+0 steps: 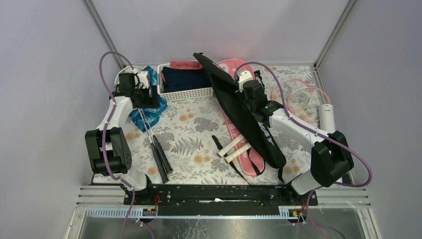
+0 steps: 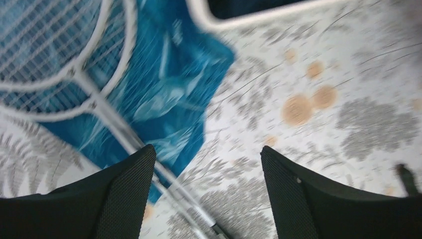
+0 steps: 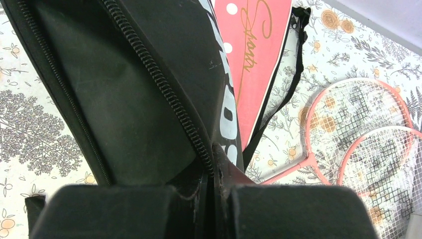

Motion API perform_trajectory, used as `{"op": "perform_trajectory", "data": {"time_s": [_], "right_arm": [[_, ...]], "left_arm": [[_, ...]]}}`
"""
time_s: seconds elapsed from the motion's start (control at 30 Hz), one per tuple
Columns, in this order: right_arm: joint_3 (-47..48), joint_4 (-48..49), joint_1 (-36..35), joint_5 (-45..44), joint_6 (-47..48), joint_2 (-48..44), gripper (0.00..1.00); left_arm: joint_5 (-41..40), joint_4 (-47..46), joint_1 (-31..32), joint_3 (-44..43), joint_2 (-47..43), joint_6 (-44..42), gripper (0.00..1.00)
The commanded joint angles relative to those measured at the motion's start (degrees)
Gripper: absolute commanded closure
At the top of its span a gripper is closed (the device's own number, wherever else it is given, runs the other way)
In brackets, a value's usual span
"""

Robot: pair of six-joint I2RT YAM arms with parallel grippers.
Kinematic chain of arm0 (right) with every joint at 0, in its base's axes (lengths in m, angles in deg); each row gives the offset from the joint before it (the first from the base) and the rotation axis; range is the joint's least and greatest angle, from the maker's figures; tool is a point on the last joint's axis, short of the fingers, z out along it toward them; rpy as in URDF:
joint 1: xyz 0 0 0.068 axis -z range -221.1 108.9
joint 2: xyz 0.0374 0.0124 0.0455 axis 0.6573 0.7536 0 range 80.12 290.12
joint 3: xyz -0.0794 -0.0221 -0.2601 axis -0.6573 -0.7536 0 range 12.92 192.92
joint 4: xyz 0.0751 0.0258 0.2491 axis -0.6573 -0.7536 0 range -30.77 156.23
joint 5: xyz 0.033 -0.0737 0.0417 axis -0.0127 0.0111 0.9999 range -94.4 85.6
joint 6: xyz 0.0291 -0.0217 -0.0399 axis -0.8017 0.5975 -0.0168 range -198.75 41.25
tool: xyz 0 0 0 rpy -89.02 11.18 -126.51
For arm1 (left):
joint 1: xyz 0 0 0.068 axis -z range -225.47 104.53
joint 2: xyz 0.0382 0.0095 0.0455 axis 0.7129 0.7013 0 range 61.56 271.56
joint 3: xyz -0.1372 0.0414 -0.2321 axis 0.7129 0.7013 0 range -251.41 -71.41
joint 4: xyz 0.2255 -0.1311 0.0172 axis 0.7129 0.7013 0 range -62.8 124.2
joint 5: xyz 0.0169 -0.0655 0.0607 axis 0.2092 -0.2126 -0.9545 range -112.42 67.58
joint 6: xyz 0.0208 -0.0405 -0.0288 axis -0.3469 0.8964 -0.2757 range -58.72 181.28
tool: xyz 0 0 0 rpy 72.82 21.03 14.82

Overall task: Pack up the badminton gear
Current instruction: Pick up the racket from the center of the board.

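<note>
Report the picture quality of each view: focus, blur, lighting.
Top view: sharp and evenly lit, with only soft shadows on the table. Left wrist: motion blur smears the racket and the blue plastic; the open left end effector looks crisper. Right wrist: the black bag zipper and the pink rackets are sharp; the right end effector, shut on the bag, is dark and featureless.

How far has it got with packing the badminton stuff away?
Nothing looks packed yet. The right gripper pinches the zip edge of the black bag, holding it open; the left gripper hangs open over a white racket. The pink rackets, the shuttlecock tube and the pink bag lie loose.
</note>
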Motion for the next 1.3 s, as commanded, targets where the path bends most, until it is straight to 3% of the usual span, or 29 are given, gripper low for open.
{"op": "perform_trajectory", "data": {"time_s": [0.0, 0.37, 1.27], "right_arm": [[0.86, 3.06, -0.35, 1.26, -0.63, -0.49, 1.00], [-0.94, 2.90, -0.30, 3.91, -0.06, -2.04, 1.00], [-1.08, 2.42, -0.28, 7.27, 0.00, -1.72, 1.00]], "left_arm": [[-3.94, 5.40, -3.33, 2.35, 1.79, -5.30, 0.21], [-9.45, 1.12, -4.03, 1.17, 8.29, -4.25, 0.39], [-8.46, -2.72, -5.43, -0.47, 14.50, -1.48, 0.51]]}}
